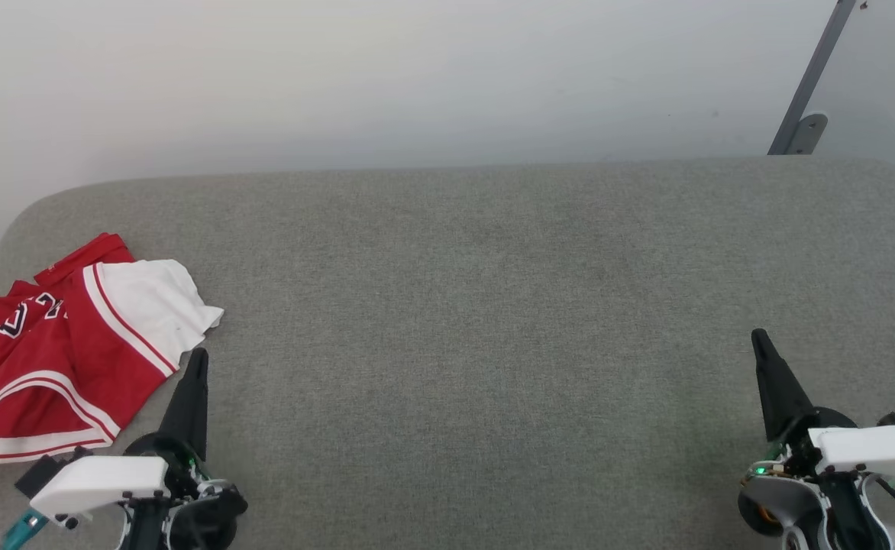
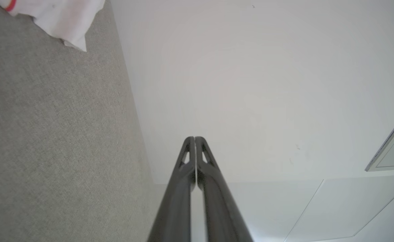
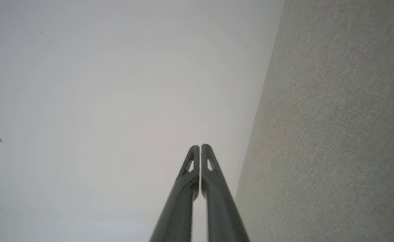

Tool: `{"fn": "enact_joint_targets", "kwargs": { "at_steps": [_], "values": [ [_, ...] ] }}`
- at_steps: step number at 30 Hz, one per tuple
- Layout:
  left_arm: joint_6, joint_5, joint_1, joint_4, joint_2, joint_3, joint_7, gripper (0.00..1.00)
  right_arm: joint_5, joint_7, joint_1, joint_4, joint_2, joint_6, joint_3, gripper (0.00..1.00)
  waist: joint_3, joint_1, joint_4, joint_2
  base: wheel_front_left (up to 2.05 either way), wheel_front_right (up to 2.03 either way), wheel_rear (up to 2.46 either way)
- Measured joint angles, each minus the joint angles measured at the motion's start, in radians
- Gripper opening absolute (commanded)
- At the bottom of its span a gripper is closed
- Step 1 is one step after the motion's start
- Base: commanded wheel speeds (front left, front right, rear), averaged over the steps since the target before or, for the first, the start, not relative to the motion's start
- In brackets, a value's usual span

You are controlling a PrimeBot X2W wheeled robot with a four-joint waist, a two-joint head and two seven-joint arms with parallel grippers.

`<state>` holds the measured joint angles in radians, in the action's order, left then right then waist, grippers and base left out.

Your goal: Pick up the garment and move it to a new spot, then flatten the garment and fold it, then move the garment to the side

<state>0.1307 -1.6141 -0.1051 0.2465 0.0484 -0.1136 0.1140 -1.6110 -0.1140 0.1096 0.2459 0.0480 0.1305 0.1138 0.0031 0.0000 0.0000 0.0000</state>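
The garment point(image 1: 50, 359) sits bunched at the left edge of the grey surface point(image 1: 493, 305), partly out of frame, so its fold is hard to judge. Just beside it, the left tool point(image 1: 198, 359) is pinched closed and empty. Near the front right corner, the right tool point(image 1: 759, 338) is likewise closed and empty.

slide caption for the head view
Red-and-white jersey bunched at the grey padded surface's left end; left claw shut beside it, right claw shut far right.

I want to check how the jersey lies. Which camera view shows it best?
Head view: most of the garment shows, crumpled on the grey surface. Left wrist view catches its white sleeve corner; right wrist view faces wall and surface.
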Motion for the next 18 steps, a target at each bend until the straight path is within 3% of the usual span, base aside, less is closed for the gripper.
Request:
{"fn": "enact_joint_targets", "kwargs": {
  "at_steps": [1, 8, 18],
  "values": [
    [0.0, 0.0, 0.0, 0.0, 0.0, 0.0, 0.0, 1.0, 0.0, 0.0, 0.0, 0.0, 0.0, 0.0, 0.0, 1.0, 0.0, 0.0, 0.0, 0.0, 0.0, 0.0, 0.0],
    [0.0, 0.0, 0.049, 0.057, -0.016, 0.002, -0.003, 1.0, 0.0, 0.0, -0.043, 0.059, -0.008, -0.002, -0.002, 1.0, 0.0, 0.0, 0.0, 0.0, 0.0, 0.0, 0.0],
    [0.0, 0.064, 0.006, 0.069, 0.018, 0.024, -0.054, 1.0, 0.043, 0.034, 0.024, 0.095, 0.017, -0.002, -0.019, 1.0, 0.002, 0.0, 0.001, 0.0, 0.0, 0.0, 0.0]
  ]
}}
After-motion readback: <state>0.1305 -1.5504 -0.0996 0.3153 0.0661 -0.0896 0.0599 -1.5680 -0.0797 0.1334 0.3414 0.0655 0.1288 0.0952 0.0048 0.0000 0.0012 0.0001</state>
